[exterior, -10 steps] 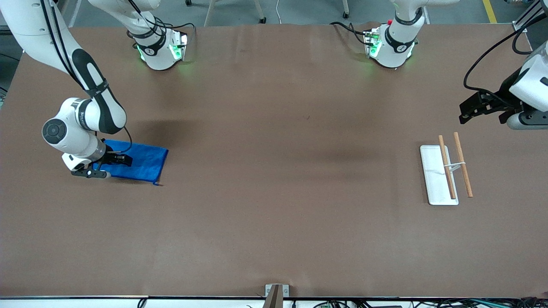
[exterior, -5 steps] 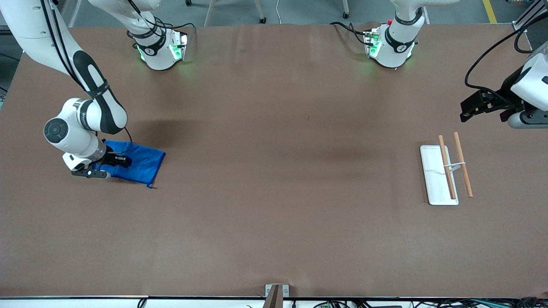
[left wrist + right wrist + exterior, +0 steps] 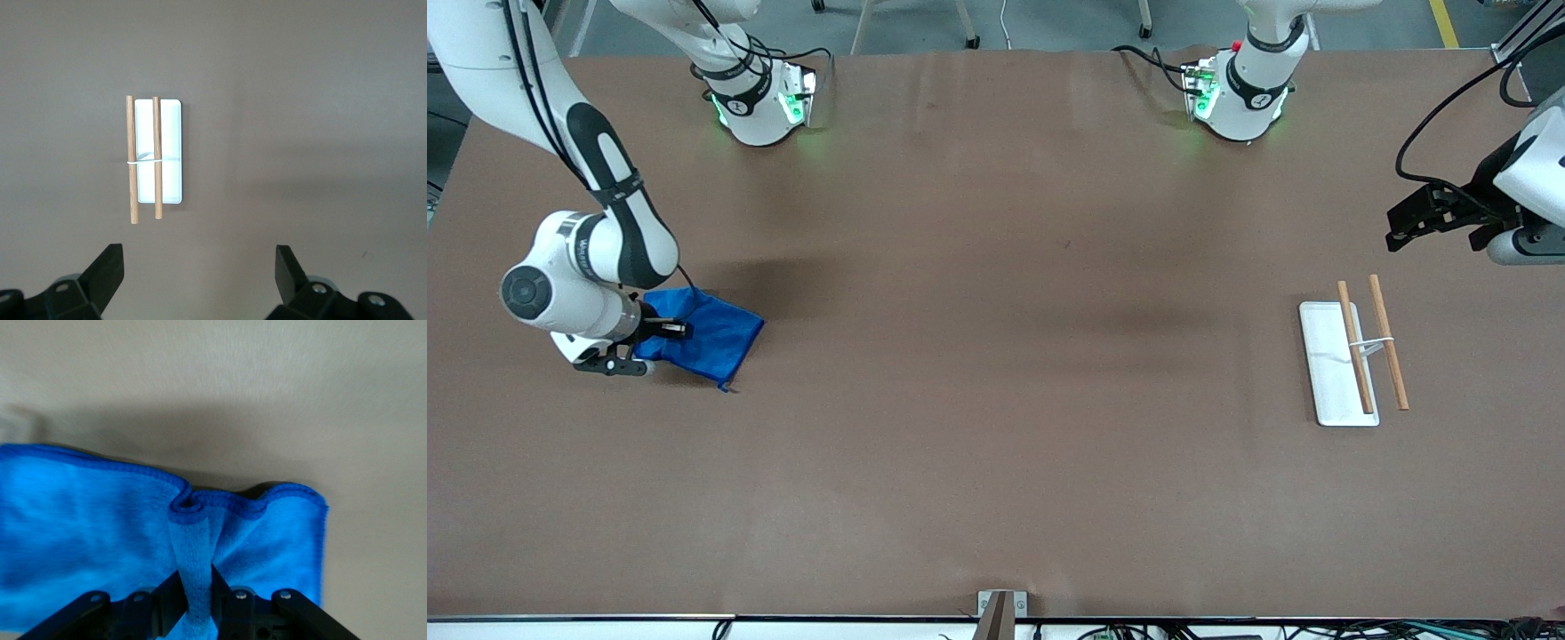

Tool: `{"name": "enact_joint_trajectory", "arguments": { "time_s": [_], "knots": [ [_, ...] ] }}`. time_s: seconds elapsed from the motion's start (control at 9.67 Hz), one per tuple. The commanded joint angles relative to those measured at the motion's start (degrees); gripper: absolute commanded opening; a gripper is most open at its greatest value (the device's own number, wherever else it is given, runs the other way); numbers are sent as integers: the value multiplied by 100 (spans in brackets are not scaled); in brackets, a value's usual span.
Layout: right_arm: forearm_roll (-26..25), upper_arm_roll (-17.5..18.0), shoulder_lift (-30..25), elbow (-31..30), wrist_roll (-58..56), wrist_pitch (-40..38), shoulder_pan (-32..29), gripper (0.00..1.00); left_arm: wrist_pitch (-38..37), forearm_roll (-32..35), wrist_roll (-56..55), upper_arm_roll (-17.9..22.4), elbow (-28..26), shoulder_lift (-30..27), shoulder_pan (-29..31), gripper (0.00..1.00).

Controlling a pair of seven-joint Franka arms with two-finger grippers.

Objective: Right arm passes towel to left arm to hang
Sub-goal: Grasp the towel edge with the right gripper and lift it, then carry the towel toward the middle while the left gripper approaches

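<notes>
At the right arm's end of the table, the right gripper [image 3: 671, 330] is closed on the towel [image 3: 710, 335], pinching a fold of the blue cloth between its fingers [image 3: 172, 599]. In the right wrist view the cloth [image 3: 120, 540] bunches upward where the fingers squeeze it, and its hemmed edge curls over just past the fingertips. Part of the towel is lifted with the gripper; the rest spreads out from the fingers toward the middle of the table, with one corner hanging down toward the brown table [image 3: 996, 444] and a small tag at its tip. Whether that corner touches the surface cannot be told. The right arm [image 3: 596, 240] bends down over the towel from its base at the table's edge.

Toward the left arm's end, the left gripper [image 3: 1418, 216] hangs in the air over bare table, its fingers [image 3: 107, 270] spread wide apart and holding nothing. The left arm [image 3: 1525, 191] waits there. Below the left gripper on the table lies the white base of a rack, and two wooden sticks [image 3: 1372, 343] are held up above it by a thin white support [image 3: 145, 161]. The rack stands well apart from the towel.
</notes>
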Motion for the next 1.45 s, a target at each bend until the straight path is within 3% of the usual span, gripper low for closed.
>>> {"name": "enact_joint_trajectory", "arguments": {
  "time_s": [0.0, 0.31, 0.41, 0.72, 0.93, 1.34],
  "knots": [
    [338, 54, -360, 518, -52, -888, -11, 4, -50, 34, 109, 20, -64, 43, 0, 100],
    [1453, 63, -484, 1651, -61, -2829, 50, 7, 38, 26, 319, 11, -72, 52, -8, 100],
    [1708, 89, -624, 1671, -43, -2982, 181, 9, 38, 26, 381, 2, -73, 52, -17, 100],
    [3244, 81, -740, 1584, -8, -3177, 883, 1, 29, 34, 399, -50, -64, 52, -52, 100],
    [4824, 81, -705, 1400, -16, -3055, 1436, 1, -14, 17, 400, -268, -64, 43, -61, 100],
    [7023, 81, -722, 1215, -8, -2318, 2658, 1, -32, -1553, 426, -481, -142, 105, -96, 100]
  ]
}}
